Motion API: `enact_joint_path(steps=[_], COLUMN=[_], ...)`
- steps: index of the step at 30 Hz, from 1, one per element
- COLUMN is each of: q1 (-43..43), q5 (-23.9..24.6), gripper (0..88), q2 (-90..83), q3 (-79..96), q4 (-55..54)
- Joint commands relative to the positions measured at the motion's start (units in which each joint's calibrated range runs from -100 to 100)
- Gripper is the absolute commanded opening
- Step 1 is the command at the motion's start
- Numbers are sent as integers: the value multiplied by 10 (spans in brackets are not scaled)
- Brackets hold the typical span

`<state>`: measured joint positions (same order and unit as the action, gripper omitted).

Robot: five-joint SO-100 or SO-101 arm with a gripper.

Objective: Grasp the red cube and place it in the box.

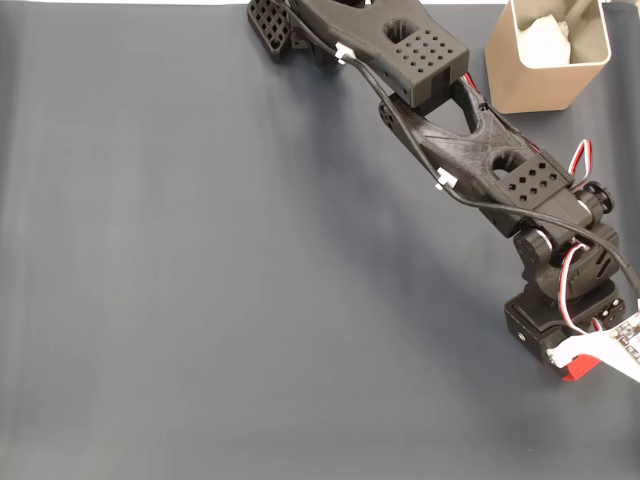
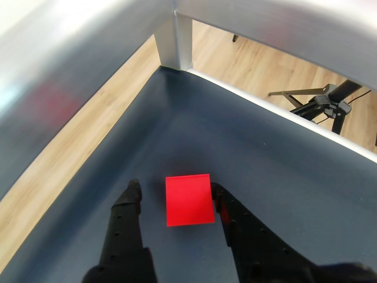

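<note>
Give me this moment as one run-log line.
phase: pre-grasp | claw: open, straddling red cube, right finger touching | cube: on mat, not lifted | box: far corner, upright

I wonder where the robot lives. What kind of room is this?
Probably a workshop or lab: a dark mat covers a metal-framed table, with wood floor and a tripod beyond.
</note>
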<state>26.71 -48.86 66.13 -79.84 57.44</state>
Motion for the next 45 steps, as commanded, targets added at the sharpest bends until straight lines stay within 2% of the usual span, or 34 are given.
enact_joint_path(steps=[1,15,24,30,36,45], q1=[0,-2,-2,-2,4,11], q5=[-5,-14,-18,-19,-21,-24], gripper=[200,192,122,106,72,43], q2=[-32,-76,-89,-110,-173,-340], q3=[-15,52,61,75,145,353], q4=[2,3,3,8,26,31])
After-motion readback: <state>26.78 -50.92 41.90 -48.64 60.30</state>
